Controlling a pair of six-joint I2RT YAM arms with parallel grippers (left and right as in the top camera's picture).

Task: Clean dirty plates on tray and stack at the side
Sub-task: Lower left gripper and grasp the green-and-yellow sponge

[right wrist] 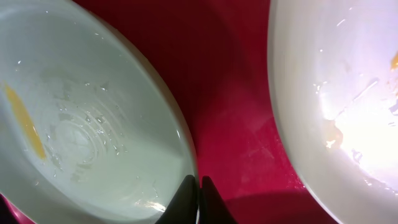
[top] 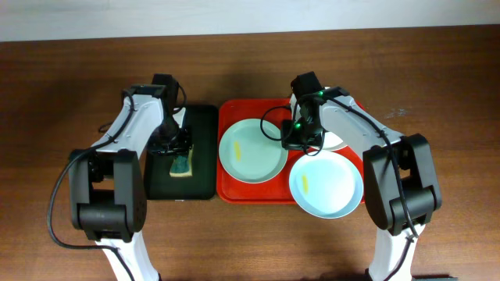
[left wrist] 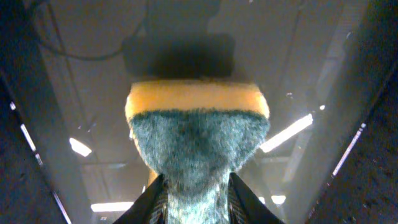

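Note:
The red tray [top: 232,190] holds three plates. A pale blue-green plate [top: 248,152] lies at its left. A second one [top: 328,187] with a yellow smear lies at the front right. A white plate [top: 337,143] is mostly hidden under my right arm. My right gripper [top: 292,143] is shut on the right rim of the left plate. In the right wrist view the fingers [right wrist: 199,196] pinch that plate's [right wrist: 87,124] rim, beside the white plate [right wrist: 336,93]. My left gripper [top: 176,150] is shut on a yellow and green sponge [top: 182,165], also in the left wrist view [left wrist: 196,137].
A smaller dark tray [top: 205,156] lies left of the red tray, under the sponge; its glossy surface [left wrist: 62,93] fills the left wrist view. Bare red tray floor [right wrist: 236,112] separates the two plates in the right wrist view. Brown wooden table [top: 70,94] surrounds both trays.

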